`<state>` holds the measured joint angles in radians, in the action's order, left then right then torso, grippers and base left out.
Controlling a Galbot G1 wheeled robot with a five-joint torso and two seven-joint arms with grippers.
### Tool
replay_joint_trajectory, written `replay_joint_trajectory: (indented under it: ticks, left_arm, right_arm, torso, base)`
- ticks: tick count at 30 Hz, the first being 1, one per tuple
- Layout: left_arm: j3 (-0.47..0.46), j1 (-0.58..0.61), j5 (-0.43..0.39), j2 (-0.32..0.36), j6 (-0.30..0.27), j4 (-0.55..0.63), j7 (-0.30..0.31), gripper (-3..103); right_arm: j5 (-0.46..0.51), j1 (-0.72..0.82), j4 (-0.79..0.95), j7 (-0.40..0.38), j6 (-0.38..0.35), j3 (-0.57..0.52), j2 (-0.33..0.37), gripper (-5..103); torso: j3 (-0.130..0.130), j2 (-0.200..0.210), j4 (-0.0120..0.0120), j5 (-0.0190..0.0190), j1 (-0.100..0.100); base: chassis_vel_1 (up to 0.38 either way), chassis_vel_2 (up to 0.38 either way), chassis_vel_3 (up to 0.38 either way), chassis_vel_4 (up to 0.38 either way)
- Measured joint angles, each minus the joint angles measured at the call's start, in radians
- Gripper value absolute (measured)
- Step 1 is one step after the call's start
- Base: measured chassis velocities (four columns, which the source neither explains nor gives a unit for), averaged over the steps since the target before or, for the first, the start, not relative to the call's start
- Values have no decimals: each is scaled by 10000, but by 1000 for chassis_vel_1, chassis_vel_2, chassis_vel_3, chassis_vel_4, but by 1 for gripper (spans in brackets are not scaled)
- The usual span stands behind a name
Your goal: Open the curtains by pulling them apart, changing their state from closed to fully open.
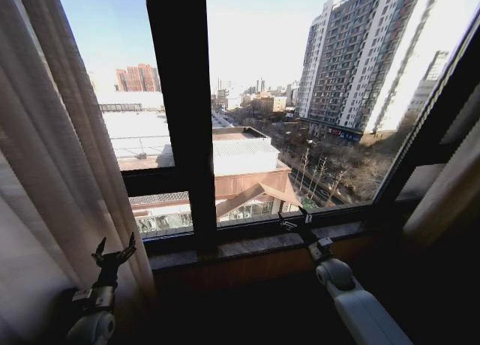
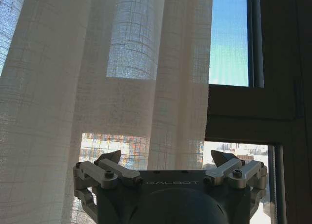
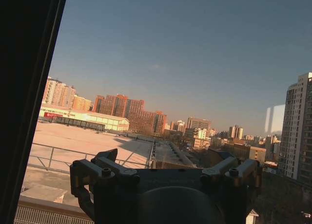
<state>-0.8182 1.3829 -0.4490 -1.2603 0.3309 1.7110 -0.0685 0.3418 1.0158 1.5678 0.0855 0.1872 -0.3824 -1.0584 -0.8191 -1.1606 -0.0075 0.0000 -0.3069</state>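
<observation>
Now, line by line:

Curtains, left panel: the pleated cream-white curtains [image 1: 52, 157] hang gathered at the left edge of the window, running from the top of the head view down to the low left corner; in the left wrist view the sheer weave [image 2: 102, 87] lets the window bars and buildings show through.

Curtains, right panel: a bunched fold of the same fabric [image 1: 448, 191] hangs at the far right, beside the slanting right side of the frame.

Window: between the two panels the glass is uncovered, with low rooftops and a tall apartment block [image 1: 360, 60] outside.

Window frame: a dark vertical bar [image 1: 180, 97] and a lower crossbar split the panes; the bar stands between the two arms' lines of reach.

Sill: a dark ledge [image 1: 247, 246] runs along the bottom of the window, on the far side of both grippers.

Left gripper: the left gripper [image 1: 114, 253] is low at the left, pointing upward, just beside the hem of the left panel; its fingers [image 2: 111, 158] are spread apart with nothing between them, and the fabric hangs beyond them, not pinched.

Right gripper: the right gripper [image 1: 294, 221] reaches toward the sill near the middle of the window, well apart from either panel; its fingers [image 3: 108, 157] are spread wide and empty, facing bare glass.

Right arm: the white forearm [image 1: 367, 315] rises from the low right toward the sill.
</observation>
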Motion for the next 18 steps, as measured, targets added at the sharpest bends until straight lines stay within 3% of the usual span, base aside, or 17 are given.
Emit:
replay_joint_trajectory:
  ticks: [18]
  left_arm:
    - [0,0,0,0,0,0,0,100]
  right_arm:
    - [0,0,1,0,0,0,0,100]
  torso:
    - [0,0,0,0,0]
  base:
    - [0,0,0,0]
